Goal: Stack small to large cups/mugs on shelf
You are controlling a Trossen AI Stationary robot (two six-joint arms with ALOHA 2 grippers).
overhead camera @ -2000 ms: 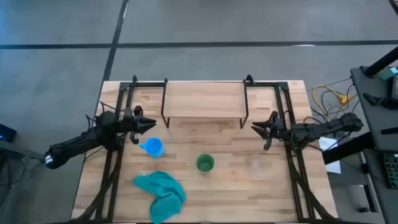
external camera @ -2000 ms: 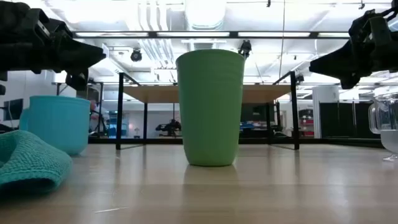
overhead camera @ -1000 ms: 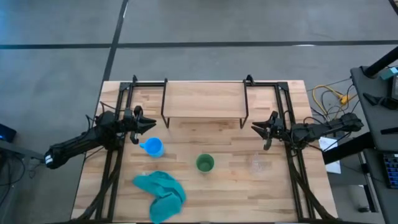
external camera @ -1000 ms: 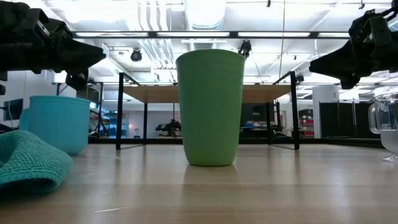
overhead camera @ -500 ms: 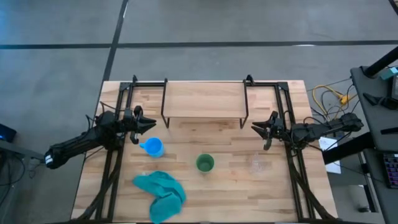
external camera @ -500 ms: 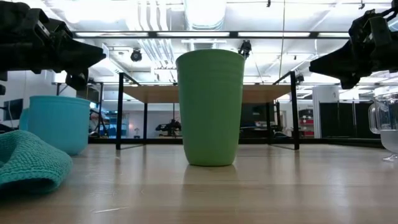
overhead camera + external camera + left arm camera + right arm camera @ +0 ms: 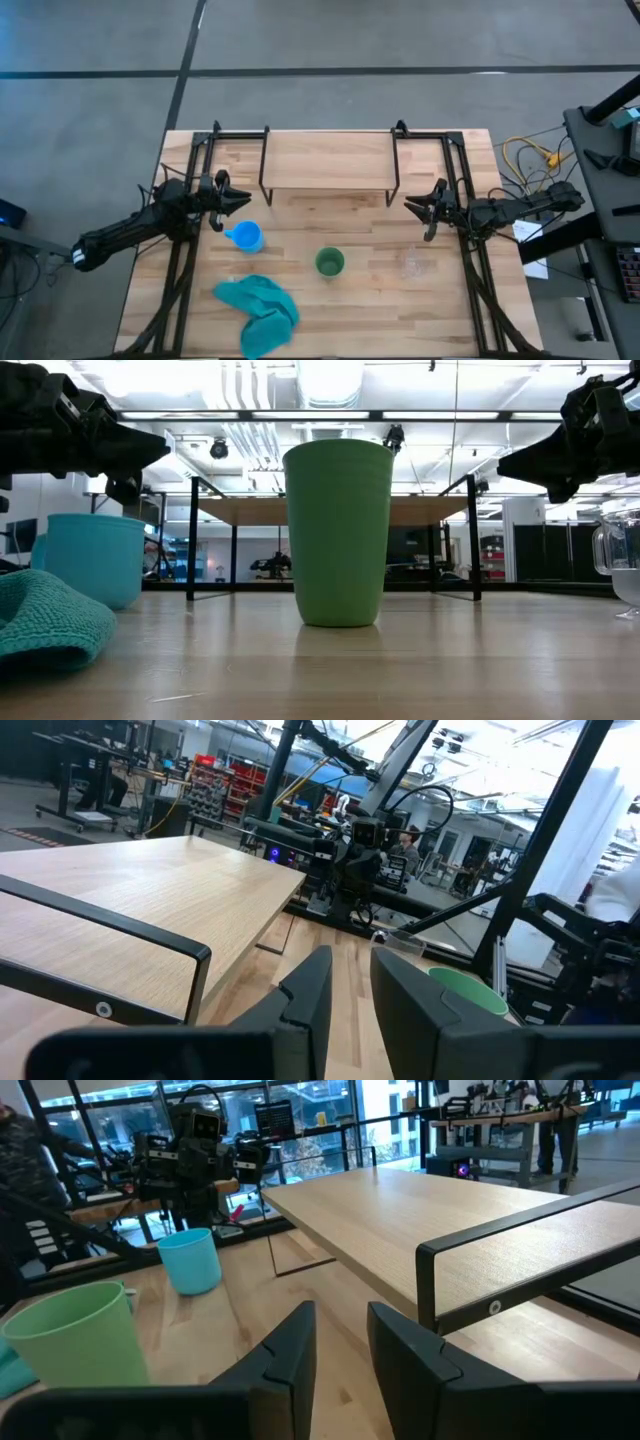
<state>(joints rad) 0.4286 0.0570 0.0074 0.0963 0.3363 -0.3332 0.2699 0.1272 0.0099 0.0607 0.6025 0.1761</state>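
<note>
Three cups stand upright on their bases on the wooden table. The blue mug [image 7: 247, 237] [image 7: 95, 560] [image 7: 192, 1260] is near my left gripper. The green tumbler [image 7: 330, 263] [image 7: 338, 535] [image 7: 75, 1335] stands mid-table. The clear glass mug [image 7: 416, 264] [image 7: 620, 565] is toward the right. The shelf [image 7: 328, 160] [image 7: 130, 890] [image 7: 430, 1210] stands at the far side on black legs, its board bare. My left gripper [image 7: 245, 203] [image 7: 350, 980] hovers just beyond the blue mug. My right gripper [image 7: 408, 208] [image 7: 340, 1340] hovers beyond the glass mug. Both show a narrow gap and hold nothing.
A crumpled teal cloth [image 7: 260, 310] [image 7: 45, 622] lies near the table's near-left corner. Black frame rails [image 7: 182, 270] run along both table sides. Bare tabletop lies between the shelf and the cups. Cables [image 7: 530, 155] lie beside the table's right edge.
</note>
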